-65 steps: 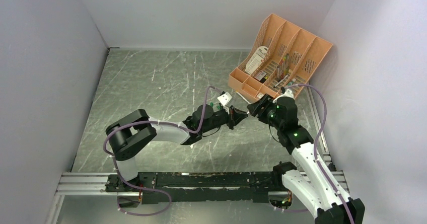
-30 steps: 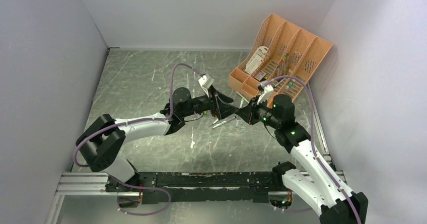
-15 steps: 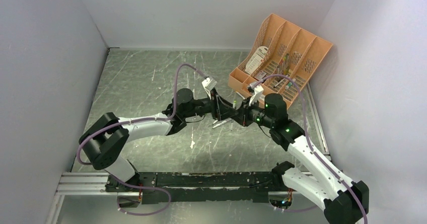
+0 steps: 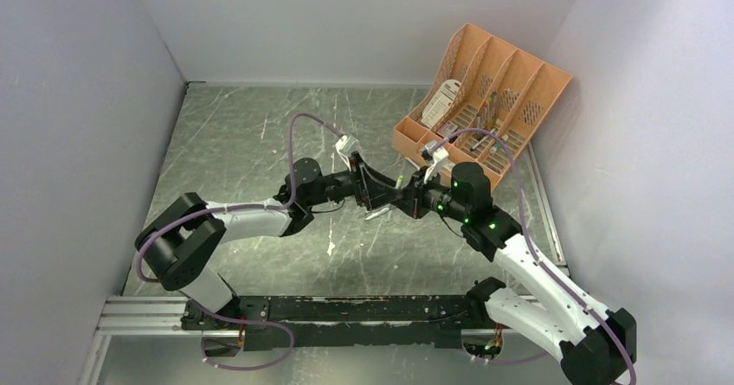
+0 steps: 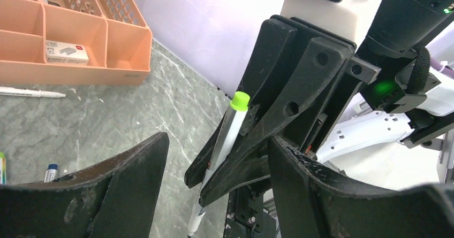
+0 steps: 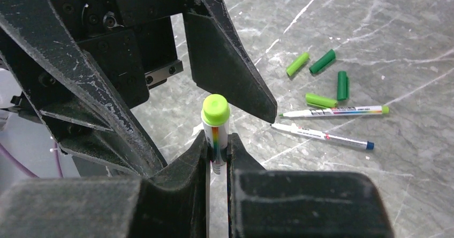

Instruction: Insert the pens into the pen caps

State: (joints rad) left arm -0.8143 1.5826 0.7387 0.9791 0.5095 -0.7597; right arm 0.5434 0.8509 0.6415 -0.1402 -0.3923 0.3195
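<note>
One rainbow-banded pen (image 6: 215,137), lettering unreadable

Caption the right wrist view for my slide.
Right hand shut on a green-ended pen, framed by the left hand's open fingers; loose caps and pens beyond.

Two white arms (image 4: 247,218) with black joints, thin purple cables (image 4: 305,115), green lights (image 5: 381,86), scuffed black wedge-shaped fingers (image 5: 134,190)

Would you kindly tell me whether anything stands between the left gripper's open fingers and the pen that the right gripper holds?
Nothing visible does. The right gripper is shut on the pen, whose lime-green end pokes up into the gap between the open fingers of the left gripper.
</note>
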